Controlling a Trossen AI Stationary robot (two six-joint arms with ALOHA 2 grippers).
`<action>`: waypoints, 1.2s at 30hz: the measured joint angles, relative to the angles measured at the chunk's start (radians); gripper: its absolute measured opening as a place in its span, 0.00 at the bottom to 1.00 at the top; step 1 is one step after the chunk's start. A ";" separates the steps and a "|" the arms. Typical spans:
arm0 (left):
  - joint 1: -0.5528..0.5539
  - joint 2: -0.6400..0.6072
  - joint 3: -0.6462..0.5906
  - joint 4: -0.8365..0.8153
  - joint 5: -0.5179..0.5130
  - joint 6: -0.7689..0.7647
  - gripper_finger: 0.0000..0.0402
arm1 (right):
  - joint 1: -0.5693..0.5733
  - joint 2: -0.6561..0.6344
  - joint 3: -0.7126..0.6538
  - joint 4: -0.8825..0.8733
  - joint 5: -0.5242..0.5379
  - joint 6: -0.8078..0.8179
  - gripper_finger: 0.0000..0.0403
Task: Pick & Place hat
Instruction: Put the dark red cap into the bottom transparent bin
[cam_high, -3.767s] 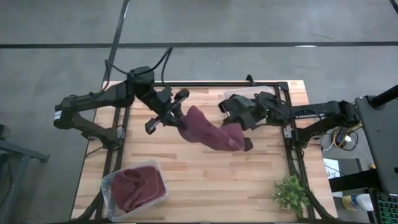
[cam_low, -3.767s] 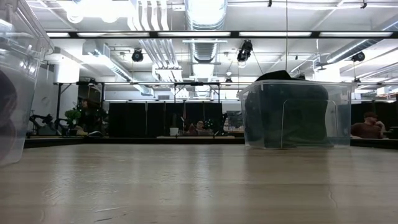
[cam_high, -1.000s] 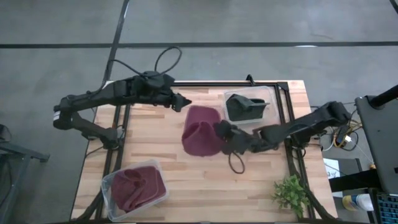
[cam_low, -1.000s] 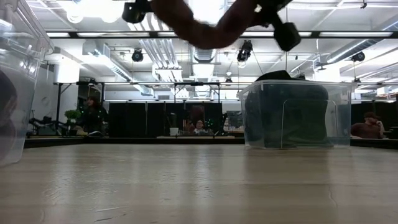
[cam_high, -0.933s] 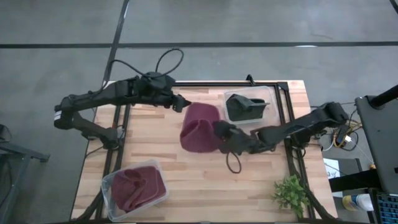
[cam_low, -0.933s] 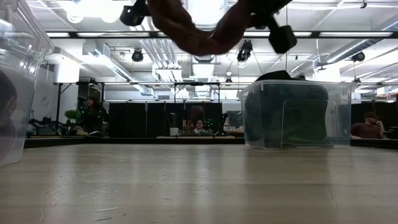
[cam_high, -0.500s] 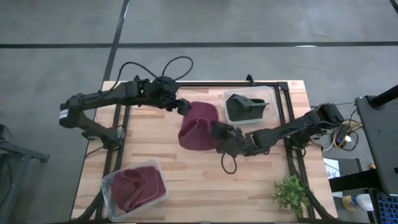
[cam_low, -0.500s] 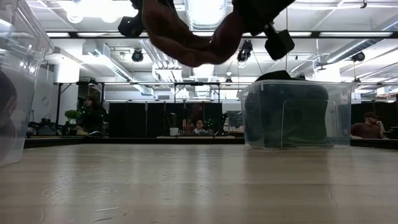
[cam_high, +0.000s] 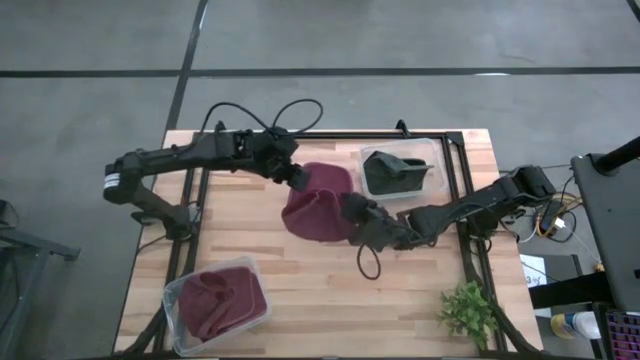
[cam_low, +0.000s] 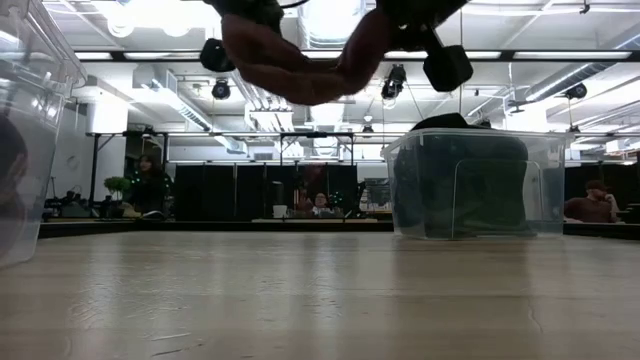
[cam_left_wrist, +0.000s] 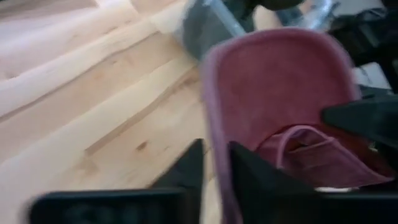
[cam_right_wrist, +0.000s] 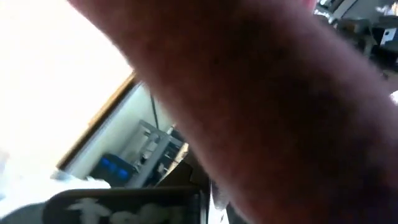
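Maroon hat (cam_high: 318, 203) hangs above table centre, slung between both arms. Left gripper (cam_left_wrist: 214, 163) pinches hat rim on its far-left side; right gripper (cam_high: 352, 218) clamps hat's right edge. You carry toward front-left bin (cam_high: 176, 303), left arm nearer.

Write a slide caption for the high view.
Both hands, left hand and right hand, hold a maroon hat above the wooden table.

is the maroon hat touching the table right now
Apart. The low view shows the maroon hat hanging high between both grippers, open air between it and the table.
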 joint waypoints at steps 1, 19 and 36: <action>0.000 0.003 0.000 0.014 0.009 0.003 0.09 | 0.000 0.000 0.001 0.000 -0.009 0.029 0.03; 0.039 -0.093 0.003 -0.084 0.047 0.064 0.01 | -0.003 -0.033 0.008 -0.079 -0.076 0.426 0.46; 0.075 -0.112 0.248 -0.423 0.414 0.270 0.01 | -0.006 -0.032 0.007 -0.186 -0.083 0.611 0.58</action>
